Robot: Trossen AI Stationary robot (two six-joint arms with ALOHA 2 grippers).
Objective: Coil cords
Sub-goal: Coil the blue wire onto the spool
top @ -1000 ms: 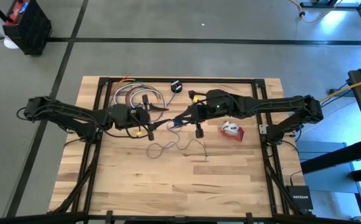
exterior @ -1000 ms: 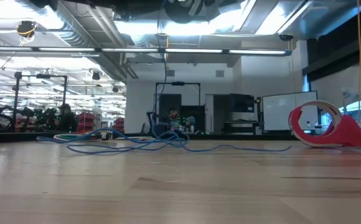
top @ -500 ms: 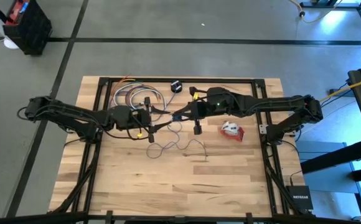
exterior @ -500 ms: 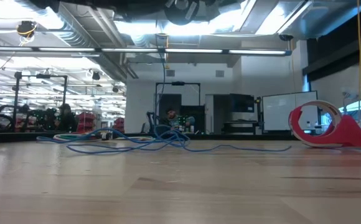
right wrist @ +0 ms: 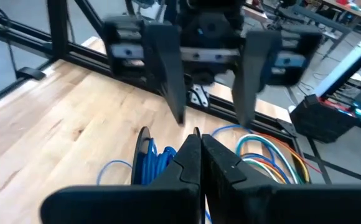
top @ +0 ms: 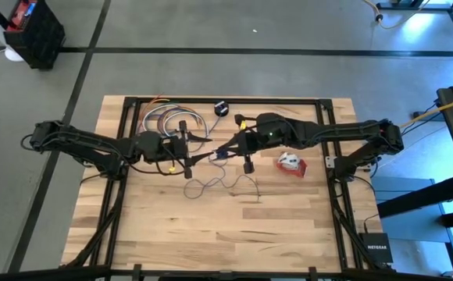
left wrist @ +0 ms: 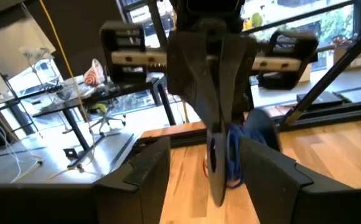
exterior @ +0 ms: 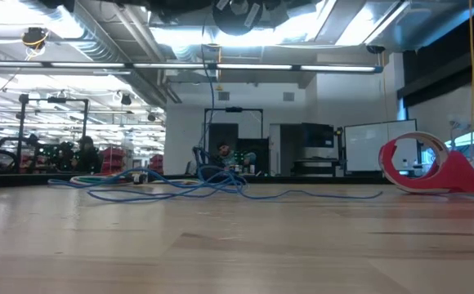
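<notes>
Cord point(top: 219, 184): sprawled at surface centre, one end pinched by the clenched right end effector point(top: 220, 154); left end effector point(top: 187, 149), at nine o'clock, spread. Tangling is risked if pulled unevenly.

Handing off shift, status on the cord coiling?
Right tool shut on blue cord, lifted mid-table. Left tool open, facing it. Cord tail loose on table. Red tape dispenser beside, not blocking.

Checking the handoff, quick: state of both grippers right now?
Left gripper: open, fingers spread, holding nothing.
Right gripper: shut on the blue cord.
</notes>
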